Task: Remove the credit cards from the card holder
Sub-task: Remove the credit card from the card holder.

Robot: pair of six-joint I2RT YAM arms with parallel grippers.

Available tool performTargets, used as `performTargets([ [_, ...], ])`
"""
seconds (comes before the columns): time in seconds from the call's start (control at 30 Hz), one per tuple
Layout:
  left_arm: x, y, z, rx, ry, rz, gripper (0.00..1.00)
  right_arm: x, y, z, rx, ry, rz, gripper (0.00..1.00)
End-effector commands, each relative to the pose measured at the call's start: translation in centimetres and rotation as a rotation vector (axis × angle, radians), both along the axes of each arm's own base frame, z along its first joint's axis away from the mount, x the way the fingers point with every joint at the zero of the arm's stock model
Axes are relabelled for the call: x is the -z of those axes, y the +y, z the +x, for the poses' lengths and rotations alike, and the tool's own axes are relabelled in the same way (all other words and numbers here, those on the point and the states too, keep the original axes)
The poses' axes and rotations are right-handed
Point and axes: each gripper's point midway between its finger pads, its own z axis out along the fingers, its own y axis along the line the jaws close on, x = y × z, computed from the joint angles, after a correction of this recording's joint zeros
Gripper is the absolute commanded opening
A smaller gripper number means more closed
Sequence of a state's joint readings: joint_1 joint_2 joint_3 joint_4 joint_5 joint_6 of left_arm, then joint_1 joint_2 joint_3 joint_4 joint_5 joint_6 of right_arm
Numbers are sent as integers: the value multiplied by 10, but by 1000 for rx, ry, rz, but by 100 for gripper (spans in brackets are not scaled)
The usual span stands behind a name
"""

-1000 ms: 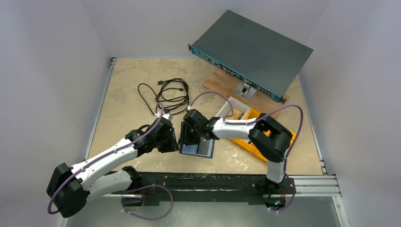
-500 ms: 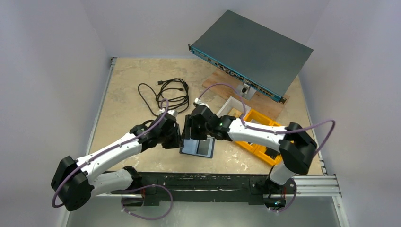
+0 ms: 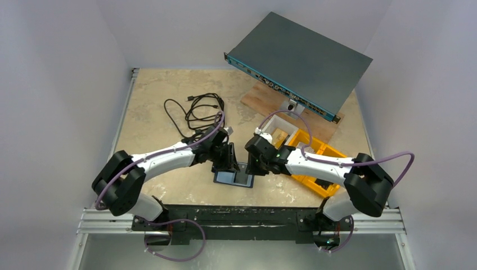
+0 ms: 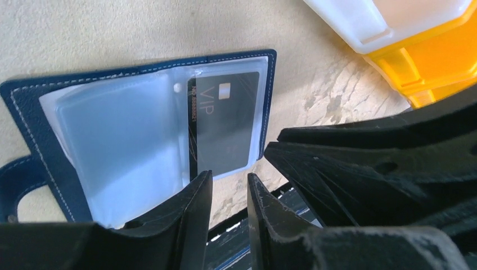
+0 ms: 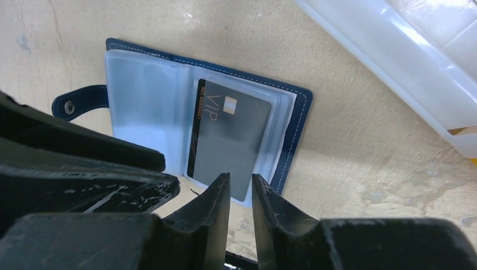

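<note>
The card holder (image 3: 233, 179) lies open and flat on the table near the front edge. It is navy blue with clear plastic sleeves, and its snap tab (image 5: 79, 104) sticks out on one side. A dark grey "VIP" credit card (image 4: 225, 126) sits in one sleeve; it also shows in the right wrist view (image 5: 230, 140). My left gripper (image 4: 229, 179) hovers at the holder's left side (image 3: 226, 162), fingers narrowly apart and empty. My right gripper (image 5: 241, 179) hovers over its right side, fingers narrowly apart and empty, tips near the card's edge.
Yellow bins (image 3: 318, 163) and a white bin (image 3: 278, 132) stand right of the holder, close behind the right arm. A coiled black cable (image 3: 197, 112) lies behind the left arm. A network switch (image 3: 298, 59) leans on a wooden board (image 3: 270, 101) at the back right.
The left arm has swung right, its gripper now at the holder's left. The right gripper has shifted right, over the holder's right side. The holder stays open on the table.
</note>
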State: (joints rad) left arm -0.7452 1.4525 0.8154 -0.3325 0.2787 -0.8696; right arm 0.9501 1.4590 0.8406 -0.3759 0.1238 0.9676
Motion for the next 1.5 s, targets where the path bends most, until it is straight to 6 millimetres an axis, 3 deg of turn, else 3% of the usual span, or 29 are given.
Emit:
performTargets([
  [0.0, -13, -20, 18, 6, -25, -90, 29, -5, -8, 11, 42, -52, -16, 20],
  [0.23, 10, -14, 18, -7, 9, -74, 28, 9, -4, 14, 14, -37, -54, 11],
  [0.9, 50, 12, 5, -36, 47, -4, 25, 39, -6, 10, -27, 19, -132, 6],
  [1.13, 44, 5, 3, -43, 64, -94, 18, 43, -4, 9, -41, 35, -140, 3],
  [1.47, 14, -1, 4, -40, 47, -193, 6, 48, -4, 10, -58, 37, -169, 1],
])
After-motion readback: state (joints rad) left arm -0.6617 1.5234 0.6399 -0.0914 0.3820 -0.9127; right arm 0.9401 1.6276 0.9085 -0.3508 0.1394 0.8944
